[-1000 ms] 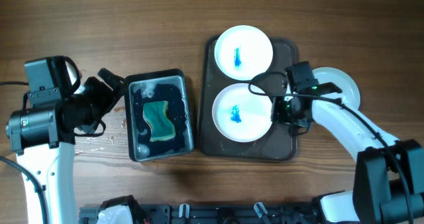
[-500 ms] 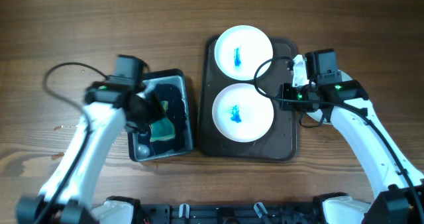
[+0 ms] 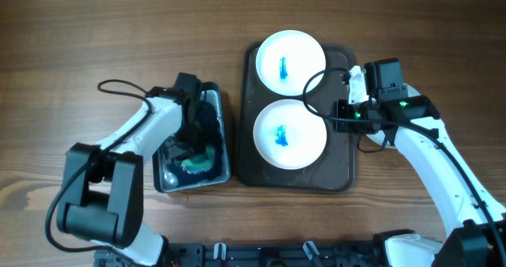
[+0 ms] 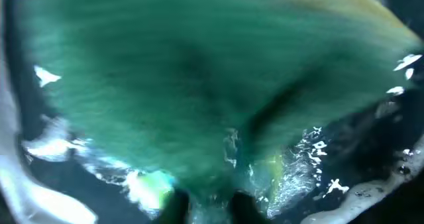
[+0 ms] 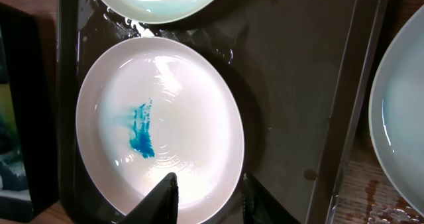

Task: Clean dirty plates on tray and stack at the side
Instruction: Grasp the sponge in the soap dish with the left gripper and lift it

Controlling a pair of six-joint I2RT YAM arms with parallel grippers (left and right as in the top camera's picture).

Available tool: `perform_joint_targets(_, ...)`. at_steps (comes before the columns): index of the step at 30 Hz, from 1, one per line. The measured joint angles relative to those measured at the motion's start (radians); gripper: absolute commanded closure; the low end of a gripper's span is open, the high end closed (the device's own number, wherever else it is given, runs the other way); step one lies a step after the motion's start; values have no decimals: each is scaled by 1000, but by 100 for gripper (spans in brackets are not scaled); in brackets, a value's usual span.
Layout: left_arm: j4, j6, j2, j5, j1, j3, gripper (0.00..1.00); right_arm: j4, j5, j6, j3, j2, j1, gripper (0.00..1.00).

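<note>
Two white plates lie on the dark tray [image 3: 341, 160], the far plate [image 3: 290, 62] and the near plate [image 3: 289, 134], each with a blue smear at its centre. My right gripper [image 3: 330, 118] is open. Its fingertips [image 5: 169, 194] straddle the near plate's [image 5: 159, 124] right rim, one over the plate and one over the tray floor [image 5: 298, 85]. A third white plate [image 5: 401, 118] lies on the table just right of the tray, mostly hidden under my right arm from overhead. My left gripper [image 3: 192, 152] is down in the black tub [image 3: 225, 172], shut on the green sponge [image 4: 199, 71].
The black tub holds water and foam [image 4: 311, 158] around the sponge and stands just left of the tray. My left arm reaches over the tub's left side. A black cable [image 3: 312, 85] from my right arm loops over the tray between the two plates.
My left arm swung in from the far left, dropped into the tub, and its jaws closed on the sponge. My right gripper rose and shifted slightly sideways and has since held still at the near plate's rim.
</note>
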Motion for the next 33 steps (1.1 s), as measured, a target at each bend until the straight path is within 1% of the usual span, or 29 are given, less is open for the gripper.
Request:
perform_joint_targets(4,-7,0,1,-7,-6,5,96,0,-3,0,0,0,0,65)
perform_joint_targets(6,-36,0,-1,-7,3,19,96,0,-3,0,0,0,0,65)
perform_joint_targets(7,-52,0,-5,-7,7,25,80,-2,-3,0,0,0,0,65)
perform_joint_targets(8,-67,0,-13,-7,13,29,69,-3,-3,0,0,0,0,65)
perform_joint_targets(11,-86,-1,-63,-18,31,35,45,-5,-3,0,0,0,0,65)
perform_joint_targets(13,-86,3,-98,-39,37,42,37,-7,-3,0,0,0,0,65)
perform_joint_targets(16,-69,0,-123,-96,42,51,36,-11,-3,0,0,0,0,64)
perform_joint_targets(20,-11,0,-118,-176,42,47,40,-14,-3,0,0,0,0,65)
perform_joint_targets(21,13,1,-115,-187,42,38,43,-15,-3,1,0,0,0,65)
perform_joint_targets(22,33,0,-110,-192,42,28,54,-15,-3,1,0,0,0,65)
perform_joint_targets(23,59,-1,-102,-198,42,11,71,-18,-3,1,0,0,0,65)
perform_joint_targets(24,91,2,-89,-200,42,-16,94,-21,-3,1,0,0,0,65)
perform_joint_targets(25,107,-3,-79,-197,42,-31,96,-22,-3,1,0,0,0,65)
perform_joint_targets(27,136,0,-67,-196,41,-57,96,-22,-3,1,0,0,0,65)
perform_joint_targets(33,135,3,-66,-195,41,-61,96,-22,-3,1,0,0,0,65)
